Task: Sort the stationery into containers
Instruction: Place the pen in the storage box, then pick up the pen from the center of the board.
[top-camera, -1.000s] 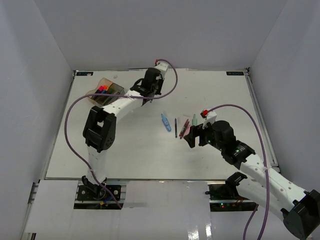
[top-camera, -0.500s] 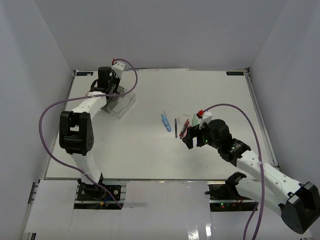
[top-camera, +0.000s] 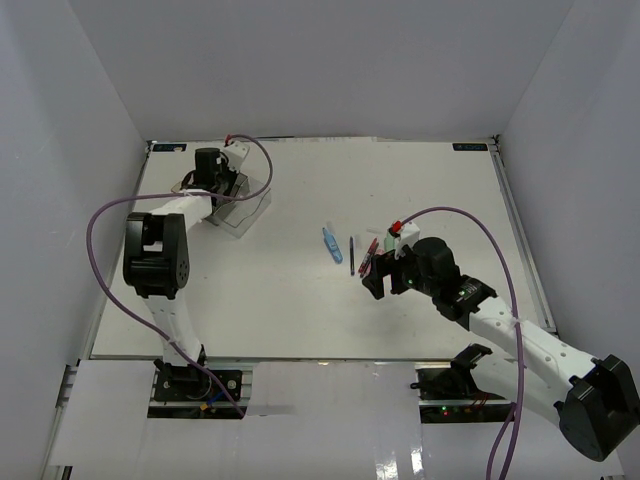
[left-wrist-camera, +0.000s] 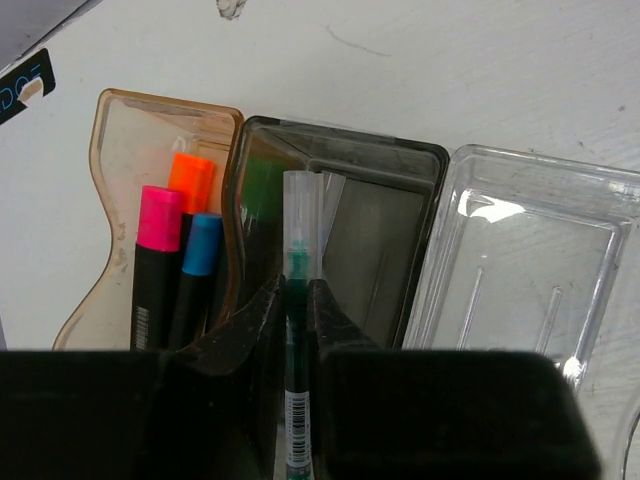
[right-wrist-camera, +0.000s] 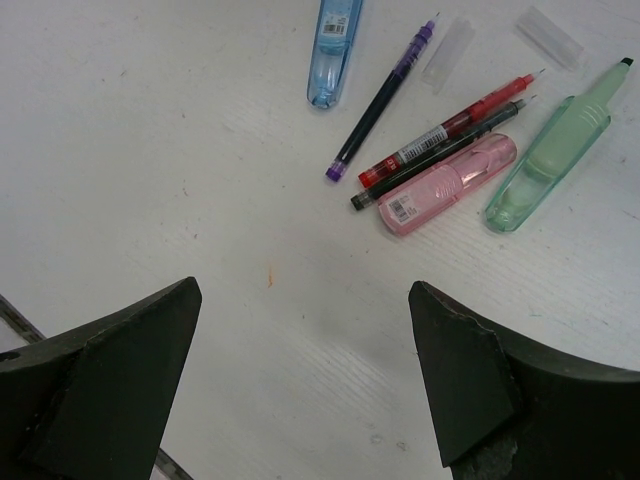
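At the far left of the table, we are seeing the left gripper pinching one thin green pen between its almost closed fingers, with the pen's clear-capped end reaching over the grey compartment of the organiser tray. We are counting three compartments, and the other two are the amber compartment and the clear compartment. Three highlighters are standing in the amber one, with a pink cap, an orange cap and a blue cap. One green cap is showing through the grey wall. Near the middle, the right gripper is hanging wide open and empty above the table, near six loose pieces: a pastel blue marker, a purple pen, a red pen, a dark pen, a pink marker and a mint marker. Two loose clear caps are lying beside them.
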